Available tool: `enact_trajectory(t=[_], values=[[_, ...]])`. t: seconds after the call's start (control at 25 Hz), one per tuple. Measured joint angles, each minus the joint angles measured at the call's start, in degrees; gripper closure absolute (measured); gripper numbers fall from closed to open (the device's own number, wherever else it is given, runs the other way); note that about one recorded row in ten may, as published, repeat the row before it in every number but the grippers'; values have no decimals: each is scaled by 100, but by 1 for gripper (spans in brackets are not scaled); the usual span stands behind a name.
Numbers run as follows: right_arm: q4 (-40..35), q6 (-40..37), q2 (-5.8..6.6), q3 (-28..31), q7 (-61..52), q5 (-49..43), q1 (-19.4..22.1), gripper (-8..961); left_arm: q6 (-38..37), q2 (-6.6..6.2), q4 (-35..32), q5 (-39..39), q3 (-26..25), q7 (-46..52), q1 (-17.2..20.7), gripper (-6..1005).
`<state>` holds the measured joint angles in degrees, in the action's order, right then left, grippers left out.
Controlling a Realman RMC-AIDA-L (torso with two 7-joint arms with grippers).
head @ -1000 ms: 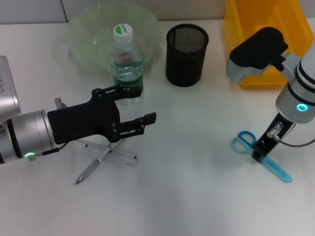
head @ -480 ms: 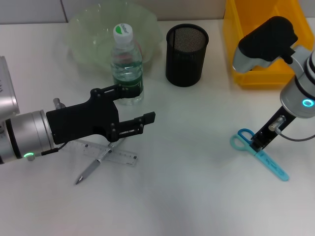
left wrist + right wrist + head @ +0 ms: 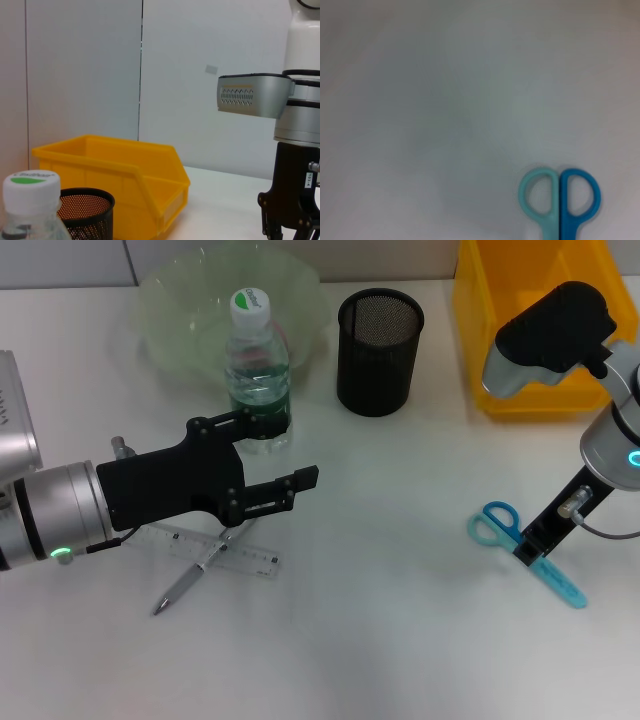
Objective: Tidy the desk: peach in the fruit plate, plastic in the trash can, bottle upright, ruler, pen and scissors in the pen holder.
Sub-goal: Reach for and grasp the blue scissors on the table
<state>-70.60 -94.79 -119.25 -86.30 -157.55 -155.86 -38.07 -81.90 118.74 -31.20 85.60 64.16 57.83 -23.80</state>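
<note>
The scissors step appears to be in hand: the right hand [image 3: 528,550] sits low on the counter [image 3: 390,640], over the scissors [image 3: 520,550] at mid-length, not holding them; next would be gripping and lifting them toward the pen holder [image 3: 379,338]. The left hand [image 3: 290,455] hovers spread beside the bottle [image 3: 257,370].

L gripper [image 3: 290,455] reaches fwd, low over desk, fingers apart. R gripper [image 3: 530,545] angled down, tip at desk.

Scissors [image 3: 500,528] have one teal and one blue handle. The holder [image 3: 379,338] is black mesh, the bin [image 3: 480,330] yellow, the bottle [image 3: 257,375] clear with green label and green-and-white cap, the tabletop [image 3: 380,620] white.
</note>
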Motion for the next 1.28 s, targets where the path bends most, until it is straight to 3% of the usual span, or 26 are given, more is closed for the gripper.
enact_trajectory(t=[0.2, 0.64, 1.28], values=[[-2, -47, -1, -22, -1, -16, -18, 693, 6, 0, 0, 0, 17, 0, -3, 274], [54, 19, -7, -61, -23, -36, -41, 497, 2, 0, 0, 0, 16, 0, 25, 274], [357, 286, -19, -62, -50, -41, -45, 501, -7, 0, 62, 0, 4, 0, 20, 274]])
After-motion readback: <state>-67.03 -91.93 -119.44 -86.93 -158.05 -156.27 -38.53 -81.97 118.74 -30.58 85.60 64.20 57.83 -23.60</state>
